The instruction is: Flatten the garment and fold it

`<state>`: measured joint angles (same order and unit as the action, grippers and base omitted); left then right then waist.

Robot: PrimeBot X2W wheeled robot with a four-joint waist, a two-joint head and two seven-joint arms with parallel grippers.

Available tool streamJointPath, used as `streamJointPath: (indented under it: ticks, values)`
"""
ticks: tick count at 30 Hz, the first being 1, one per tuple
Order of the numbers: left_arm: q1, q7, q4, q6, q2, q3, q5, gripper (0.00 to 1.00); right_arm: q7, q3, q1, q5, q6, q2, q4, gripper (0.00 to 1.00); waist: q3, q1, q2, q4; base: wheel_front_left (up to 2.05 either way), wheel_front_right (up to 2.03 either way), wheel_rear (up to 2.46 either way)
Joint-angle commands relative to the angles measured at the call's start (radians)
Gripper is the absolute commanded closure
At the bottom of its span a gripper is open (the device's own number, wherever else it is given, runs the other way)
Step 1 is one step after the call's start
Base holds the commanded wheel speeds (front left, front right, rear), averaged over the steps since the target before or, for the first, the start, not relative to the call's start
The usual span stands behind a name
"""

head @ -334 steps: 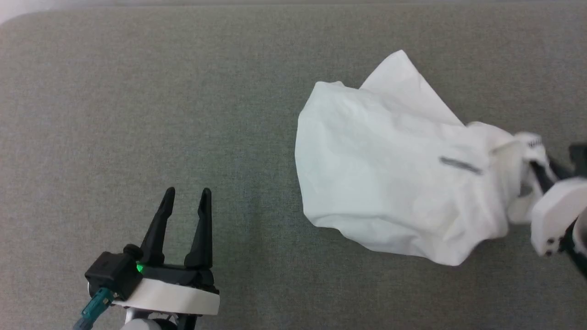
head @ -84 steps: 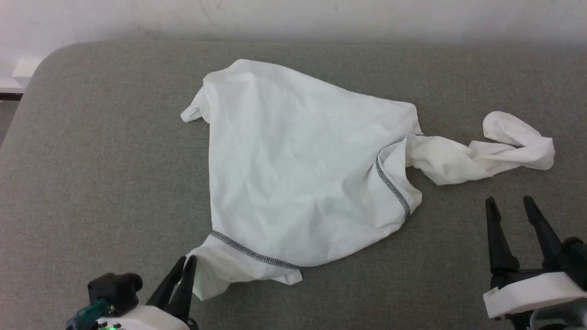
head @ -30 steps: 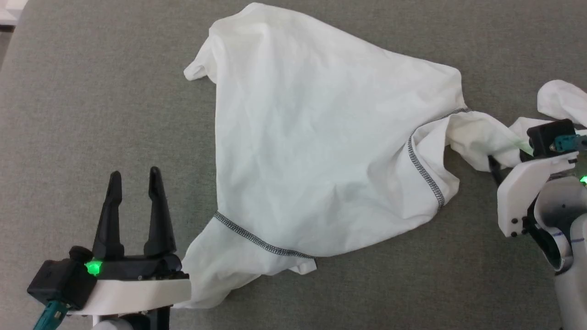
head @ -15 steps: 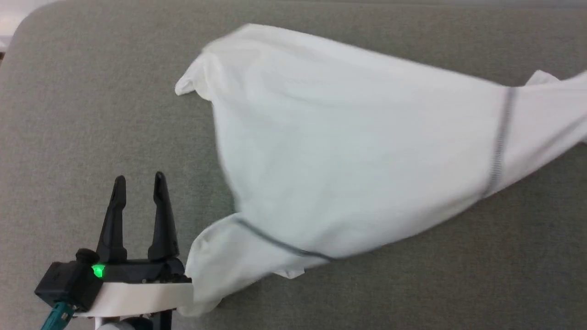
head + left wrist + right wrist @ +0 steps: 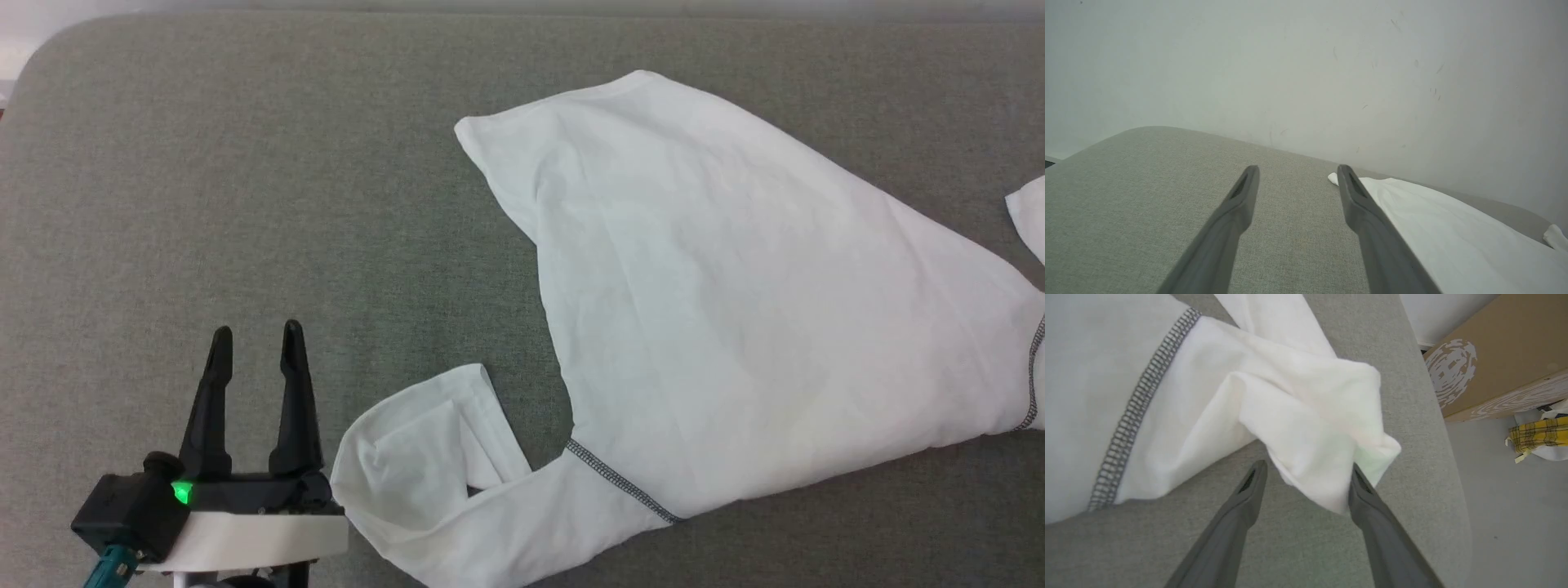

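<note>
The garment (image 5: pixel 735 302), a white T-shirt with dark grey zigzag seams, lies spread over the middle and right of the grey padded table (image 5: pixel 245 163). One sleeve (image 5: pixel 424 441) lies folded over itself at the lower left. My left gripper (image 5: pixel 256 333) stands open just left of that sleeve, apart from it; its wrist view shows its fingers (image 5: pixel 1297 169) wide over bare table with the garment (image 5: pixel 1453 237) to the right. My right gripper (image 5: pixel 1306 467) is open, and the bunched end of the other sleeve (image 5: pixel 1310 428) lies loose between its fingertips.
The table's right edge (image 5: pixel 1453 498) runs close beside the right gripper. Beyond it stand a cardboard box (image 5: pixel 1494 363) and a yellow plaid cloth (image 5: pixel 1535 435) on the floor. A white wall (image 5: pixel 1306 61) rises behind the table.
The garment has swung to the right and settled flatter, its near sleeve now folded beside the left gripper. The right gripper has left the head view. The left gripper has moved up and sideways a little.
</note>
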<state>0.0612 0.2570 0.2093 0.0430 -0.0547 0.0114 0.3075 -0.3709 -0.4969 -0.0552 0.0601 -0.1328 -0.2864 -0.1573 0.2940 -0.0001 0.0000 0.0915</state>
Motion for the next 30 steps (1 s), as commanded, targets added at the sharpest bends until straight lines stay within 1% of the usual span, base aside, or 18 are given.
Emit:
streamJointPath:
  ticks: [1, 4, 7, 9, 12, 14, 17, 20, 23, 27, 30]
  values:
    - [0.003, 0.005, -0.003, 0.003, 0.003, 0.003, -0.005, 0.00, 0.007, 0.018, -0.012, -0.022, 0.002, 0.015, 0.001, 0.00, -0.008, 0.0001, 0.0000, -0.003, 0.00, 0.00, 0.00]
    - [0.006, 0.005, -0.006, 0.002, 0.003, 0.001, -0.004, 0.00, -0.021, 0.070, -0.027, -0.091, 0.002, 0.048, 0.035, 0.00, -0.024, 0.0001, 0.0000, -0.008, 0.00, 0.00, 0.00]
    - [0.011, 0.005, -0.008, -0.002, 0.003, -0.005, 0.002, 0.00, -0.099, 0.136, -0.027, -0.188, 0.002, 0.067, 0.133, 0.00, -0.038, 0.0001, 0.0000, -0.010, 0.00, 0.00, 0.00]
    - [0.014, 0.005, -0.007, -0.006, 0.004, -0.009, 0.006, 0.00, -0.154, 0.173, -0.027, -0.239, 0.002, 0.063, 0.214, 0.00, -0.044, 0.0001, 0.0000, -0.009, 0.00, 0.00, 0.00]
    - [0.014, 0.005, -0.008, -0.007, 0.004, -0.018, 0.012, 0.00, -0.223, 0.216, -0.030, -0.273, 0.002, 0.041, 0.329, 0.00, -0.045, 0.0001, 0.0000, -0.001, 0.00, 0.00, 0.00]
    - [0.011, 0.005, -0.006, -0.007, 0.004, -0.021, 0.017, 0.00, -0.250, 0.240, -0.036, -0.279, 0.002, 0.030, 0.396, 0.00, -0.040, 0.0001, 0.0000, 0.008, 0.00, 0.00, 0.00]
    - [0.003, 0.005, -0.001, -0.009, 0.004, -0.021, 0.021, 0.00, -0.267, 0.275, -0.061, -0.271, 0.002, 0.032, 0.448, 0.00, -0.022, 0.0001, 0.0000, 0.024, 0.00, 0.00, 0.00]
    - [-0.009, 0.005, 0.001, -0.006, 0.004, -0.024, 0.023, 0.00, -0.274, 0.333, -0.100, -0.251, 0.002, 0.021, 0.444, 0.00, 0.007, 0.0001, 0.0000, 0.042, 0.00, 0.00, 0.00]
    - [-0.027, 0.005, 0.002, -0.002, 0.004, -0.029, 0.027, 0.00, -0.291, 0.410, -0.160, -0.248, 0.002, 0.013, 0.396, 0.00, 0.042, 0.0001, 0.0000, 0.059, 0.00, 0.00, 0.00]
    - [-0.055, 0.005, -0.003, 0.004, 0.004, -0.038, 0.032, 0.00, -0.334, 0.502, -0.255, -0.251, 0.002, 0.015, 0.288, 0.00, 0.082, 0.0001, 0.0000, 0.080, 0.00, 0.00, 0.00]
    - [-0.073, 0.005, -0.011, 0.009, 0.004, -0.049, 0.037, 0.00, -0.385, 0.537, -0.314, -0.247, 0.002, 0.018, 0.184, 0.00, 0.097, 0.0001, 0.0000, 0.097, 0.00, 0.00, 0.00]
